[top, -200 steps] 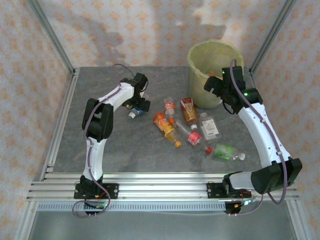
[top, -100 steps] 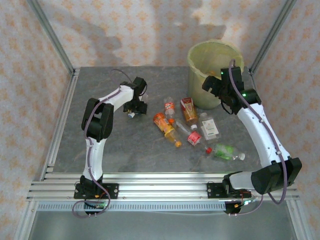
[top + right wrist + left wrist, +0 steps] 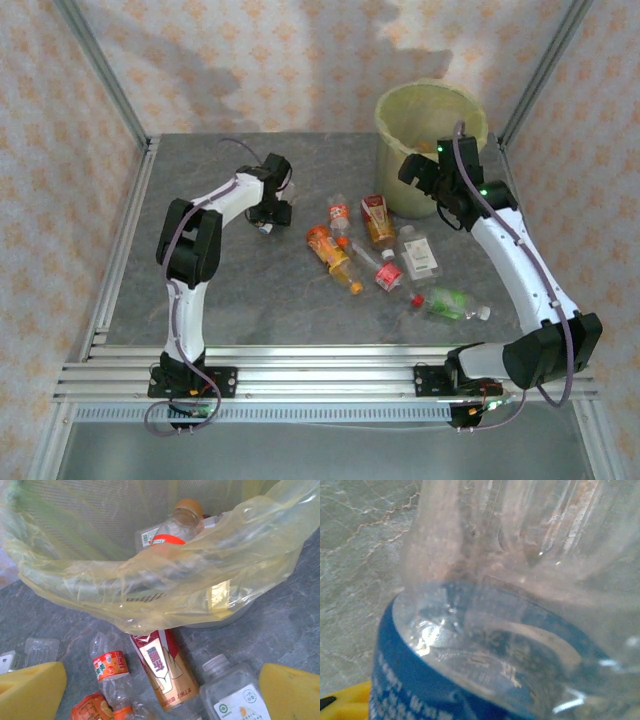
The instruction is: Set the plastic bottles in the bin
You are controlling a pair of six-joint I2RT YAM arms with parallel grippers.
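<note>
**Bottle sorting, overhead and wrist views.** The left gripper [image 3: 267, 215], well to the left of the bin [image 3: 400, 150], sits tight against a blue-labelled bottle [image 3: 445, 680]; whether it is clenched on the bottle cannot be told. The right gripper [image 3: 418, 172], at the bin's near wall, is released and empty, its jaws wide apart. An orange-capped bottle [image 3: 176, 522] lies inside the bin. The other bottles [image 3: 345, 255] lie on the table [image 3: 230, 310], just in front of the bin.

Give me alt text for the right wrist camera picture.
A bin lined with a yellowish bag holds an orange-capped bottle. More bottles lie on the gray table beside it, between the yellow fingers of the open pincer.
</note>
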